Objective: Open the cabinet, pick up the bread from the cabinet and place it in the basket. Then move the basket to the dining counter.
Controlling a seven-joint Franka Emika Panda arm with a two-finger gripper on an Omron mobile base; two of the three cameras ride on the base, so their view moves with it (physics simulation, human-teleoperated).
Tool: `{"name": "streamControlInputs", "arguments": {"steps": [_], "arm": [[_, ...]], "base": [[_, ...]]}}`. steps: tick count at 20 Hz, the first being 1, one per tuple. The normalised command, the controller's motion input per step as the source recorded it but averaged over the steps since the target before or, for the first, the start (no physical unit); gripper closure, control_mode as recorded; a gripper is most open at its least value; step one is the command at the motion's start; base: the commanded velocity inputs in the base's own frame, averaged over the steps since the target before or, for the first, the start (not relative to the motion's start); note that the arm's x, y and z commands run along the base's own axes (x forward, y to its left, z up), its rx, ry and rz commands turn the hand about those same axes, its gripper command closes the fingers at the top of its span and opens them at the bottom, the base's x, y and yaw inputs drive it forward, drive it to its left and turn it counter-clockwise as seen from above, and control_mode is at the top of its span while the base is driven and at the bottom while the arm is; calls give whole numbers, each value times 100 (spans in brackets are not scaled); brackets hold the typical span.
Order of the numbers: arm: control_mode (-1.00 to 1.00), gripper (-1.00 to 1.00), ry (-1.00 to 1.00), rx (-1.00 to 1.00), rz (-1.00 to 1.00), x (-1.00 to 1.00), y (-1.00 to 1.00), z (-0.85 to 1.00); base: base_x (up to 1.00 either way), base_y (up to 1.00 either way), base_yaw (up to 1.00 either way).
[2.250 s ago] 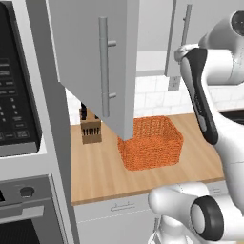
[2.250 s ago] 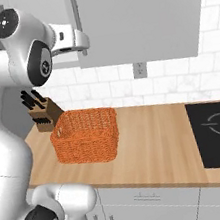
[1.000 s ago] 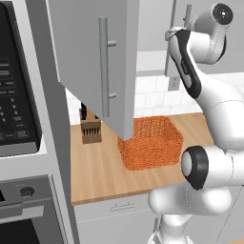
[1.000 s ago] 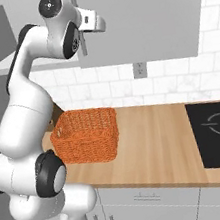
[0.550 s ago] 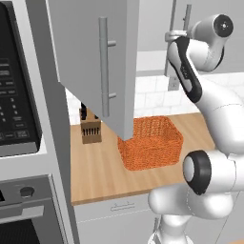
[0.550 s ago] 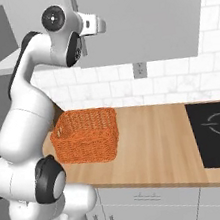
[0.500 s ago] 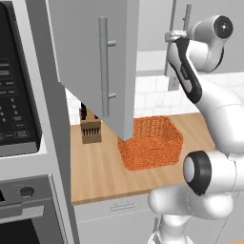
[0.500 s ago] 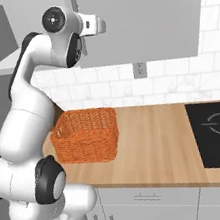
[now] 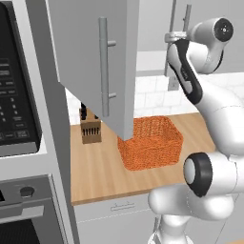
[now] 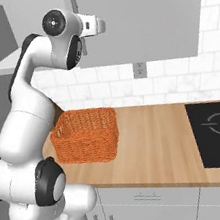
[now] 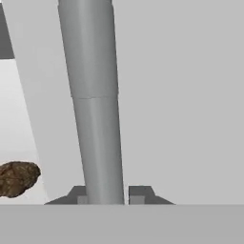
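The cabinet's left door (image 9: 90, 62) stands swung open over the counter. My gripper (image 9: 170, 37) is up at the right door, shut on its vertical bar handle (image 9: 185, 21). In the hand view the handle (image 11: 93, 95) runs up between my gripper's (image 11: 106, 195) two fingertips (image 11: 78, 193), which press against it. The bread (image 11: 16, 177), a dark brown lump, lies on the white shelf at the left, past the door's edge. The orange woven basket (image 9: 151, 142) sits on the wood counter below; from the right it shows as the basket (image 10: 86, 135) beside my arm, under my gripper (image 10: 100, 26).
A knife block (image 9: 90, 129) stands at the back left of the counter, behind the open door. A microwave (image 9: 16, 95) and an oven (image 9: 24, 209) fill the left side. A black cooktop (image 10: 219, 131) lies at the right, and a wall outlet (image 10: 138, 69) sits in the tiles.
The arm rose a little at the right door's handle, and within the last half second the jaws stayed closed on it. Basket and open left door have not moved.
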Motion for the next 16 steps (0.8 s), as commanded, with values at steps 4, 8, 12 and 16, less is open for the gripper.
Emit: {"name": "streamControlInputs", "arguments": {"steps": [4,8,12,16], "arm": [[-100,100,0,0,0,-77,-44,0],[-100,100,0,0,0,-100,-84,0],[-100,100,2,0,0,-100,-100,0],[-100,100,7,1,0,-100,-100,0]], "base": [[0,0,0],[0,0,0],[0,0,0],[0,0,0]]}}
